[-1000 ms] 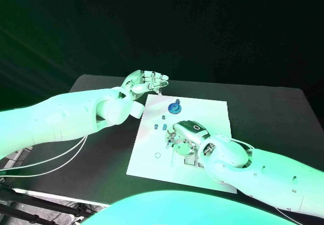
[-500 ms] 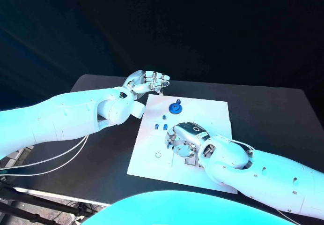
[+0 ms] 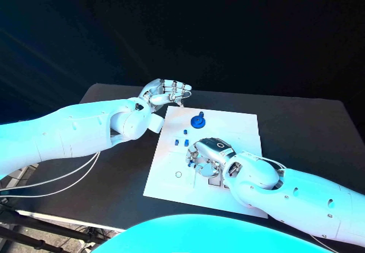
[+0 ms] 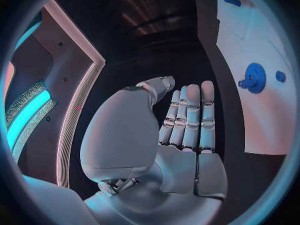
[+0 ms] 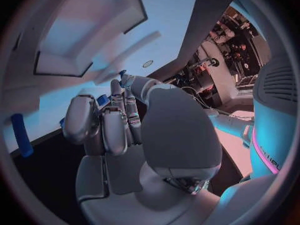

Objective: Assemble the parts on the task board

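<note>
The white task board [image 3: 236, 137] lies in the middle of the black table. A blue gear [image 3: 198, 122] stands near its far edge, also in the left wrist view as the blue gear [image 4: 254, 78]. Small blue parts [image 3: 181, 141] stand left of my right hand [image 3: 208, 154], which is bent down onto the board's middle. Between its thumb and fingers [image 5: 115, 117] sits a small blue part [image 5: 102, 99]. My left hand [image 3: 166, 94] hovers over the board's far left corner. Its fingers [image 4: 190, 115] are drawn together, with nothing in them.
A small ring [image 3: 178, 174] lies near the board's left edge, and rectangular slots [image 3: 215, 182] sit by my right wrist. Another blue part [image 5: 22, 135] lies on the board in the right wrist view. Black table [image 3: 304, 121] surrounds the board.
My right hand has crept slightly nearer over the board's middle. The left hand has stayed where it was.
</note>
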Robot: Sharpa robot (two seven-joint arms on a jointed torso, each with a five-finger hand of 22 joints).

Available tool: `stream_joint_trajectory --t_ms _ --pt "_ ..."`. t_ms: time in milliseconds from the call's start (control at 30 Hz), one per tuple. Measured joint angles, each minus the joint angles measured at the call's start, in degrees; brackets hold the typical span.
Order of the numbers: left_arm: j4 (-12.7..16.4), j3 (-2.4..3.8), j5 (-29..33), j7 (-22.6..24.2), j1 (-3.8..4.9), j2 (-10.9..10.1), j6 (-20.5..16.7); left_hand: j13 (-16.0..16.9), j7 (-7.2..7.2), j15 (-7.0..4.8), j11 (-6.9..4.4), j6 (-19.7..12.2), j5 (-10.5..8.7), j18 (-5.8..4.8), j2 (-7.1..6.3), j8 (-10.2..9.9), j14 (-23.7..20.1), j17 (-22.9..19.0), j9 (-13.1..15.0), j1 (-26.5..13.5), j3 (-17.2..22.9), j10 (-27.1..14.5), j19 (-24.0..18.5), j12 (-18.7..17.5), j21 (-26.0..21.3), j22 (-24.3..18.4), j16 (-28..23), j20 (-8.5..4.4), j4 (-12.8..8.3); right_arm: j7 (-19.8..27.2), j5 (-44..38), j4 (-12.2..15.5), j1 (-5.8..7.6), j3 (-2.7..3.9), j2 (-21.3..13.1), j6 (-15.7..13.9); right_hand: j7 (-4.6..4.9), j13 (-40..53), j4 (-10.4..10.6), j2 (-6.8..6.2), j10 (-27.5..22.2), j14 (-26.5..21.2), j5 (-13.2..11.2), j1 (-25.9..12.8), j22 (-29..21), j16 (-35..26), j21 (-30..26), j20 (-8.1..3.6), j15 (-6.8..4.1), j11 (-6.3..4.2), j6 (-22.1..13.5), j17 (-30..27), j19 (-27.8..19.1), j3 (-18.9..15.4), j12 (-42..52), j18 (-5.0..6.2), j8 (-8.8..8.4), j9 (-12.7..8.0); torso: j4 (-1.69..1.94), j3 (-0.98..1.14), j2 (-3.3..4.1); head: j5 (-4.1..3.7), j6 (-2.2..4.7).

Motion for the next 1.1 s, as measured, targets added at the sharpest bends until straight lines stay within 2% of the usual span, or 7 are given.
stream_joint_trajectory --t_ms 533,667,733,833,933,1033,1100 --pt "-0.01 0.00 0.00 -0.16 0.00 0.01 0.01 0.00 0.00 0.00 0.00 0.00 0.00 0.00 0.00 0.00 0.00 0.00 0.00 0.00 0.00 0.00 0.00 0.00 0.00 0.00 0.00 0.00 0.00 -0.23 -1.83 -0.33 -0.23 -0.26 0.94 1.36 0.11 0.30 -0.59 0.07 0.12 0.01 0.50 -1.78 0.04 0.00 -1.02 0.22 0.00 -0.10 -0.49 -0.28 -0.22 -0.64 -1.11 0.01 -0.40 0.37 -0.03 0.01 0.03 0.05 0.00" --pt "-0.01 0.00 0.00 -0.19 0.00 0.00 0.01 0.00 0.00 0.00 0.00 0.00 0.00 0.00 0.00 0.00 0.00 0.01 0.00 0.00 0.00 0.00 0.00 0.00 0.00 0.01 0.00 0.00 0.00 -0.24 -1.96 -0.32 -0.22 -0.29 0.83 1.51 0.94 0.27 -0.69 -0.42 0.97 0.08 0.89 -2.66 0.04 0.00 -2.20 0.66 0.08 -1.06 -1.81 -0.52 -0.66 -1.03 -2.55 0.01 -1.54 0.40 -0.07 -0.03 -0.01 0.05 0.00" --pt "-0.01 0.00 0.00 -0.21 0.00 -0.01 0.01 0.00 0.00 0.00 0.00 0.00 0.00 0.00 0.00 0.00 0.00 0.01 0.00 0.00 0.00 0.00 0.00 0.00 0.00 0.01 0.00 0.00 0.00 -0.27 -1.98 -0.33 -0.22 -0.32 0.75 1.46 1.45 0.06 -0.69 -0.46 0.74 0.09 1.02 -3.06 0.04 -0.22 -2.84 1.02 0.74 -1.62 -2.88 -0.71 -1.02 -1.03 -3.56 0.01 -2.35 0.06 -0.07 -0.03 -0.03 0.05 0.00" --pt "-0.01 0.00 0.00 -0.24 0.00 -0.04 0.01 0.00 0.00 0.00 0.00 0.00 0.00 0.00 0.00 0.00 0.00 0.01 0.00 0.00 0.00 0.00 0.00 0.00 0.00 0.01 0.00 0.00 0.00 -0.28 -1.99 -0.26 -0.28 -0.39 0.53 1.07 2.00 -0.04 -0.69 -1.22 -1.39 0.08 1.10 -3.83 0.03 -0.22 -3.77 1.46 1.22 -0.90 -3.84 -0.74 -1.46 -1.03 -4.56 0.02 -3.00 -0.24 -0.08 -0.03 -0.03 0.01 0.00" --pt "-0.01 0.00 0.00 -0.29 0.00 -0.05 0.01 0.00 0.00 0.00 -0.03 0.00 0.00 0.00 0.00 0.00 0.00 -0.07 0.00 0.00 0.00 -0.40 0.00 0.00 0.00 -0.04 0.00 0.00 0.00 -0.29 -1.98 0.14 -0.41 -0.56 0.00 0.43 2.67 -2.12 -0.77 -2.16 -6.71 0.09 1.10 -4.70 0.03 -2.21 -9.36 2.41 2.16 -0.10 -6.54 -3.87 -3.82 -1.60 -7.07 0.02 -4.54 -0.66 -0.08 -0.03 -0.04 -0.09 0.00" --pt "-0.01 0.00 0.00 -0.35 0.01 -0.10 0.02 0.00 0.00 0.00 0.09 0.00 0.00 0.00 0.00 0.00 0.00 -0.09 0.00 0.00 0.00 -0.52 0.00 0.00 0.01 -0.07 0.00 0.00 0.00 -0.52 -1.97 0.71 -0.54 -0.65 -0.81 -0.36 2.73 -2.08 -0.87 -2.75 -8.84 -0.64 1.10 -4.35 0.03 -4.00 -12.76 2.88 2.89 0.54 -7.63 -6.82 -5.35 -2.47 -6.39 0.01 -5.26 -0.75 -0.07 -0.03 -0.04 -0.16 0.00" --pt "-0.03 0.00 0.00 -0.39 0.01 -0.14 0.03 0.00 0.00 0.00 0.09 0.00 0.00 0.00 0.00 0.00 0.00 -0.09 0.00 0.00 -0.01 -0.52 0.00 0.00 0.01 -0.06 0.00 0.00 0.01 -0.71 -1.95 1.42 -0.56 -0.66 -1.67 -1.01 2.54 -2.06 -0.94 -2.89 -9.98 -1.14 1.10 -4.22 0.03 -4.63 -14.09 3.27 2.77 0.75 -7.85 -7.95 -5.74 -3.05 -6.11 0.91 -5.44 -0.81 -0.07 -0.03 -0.04 -0.26 0.00"
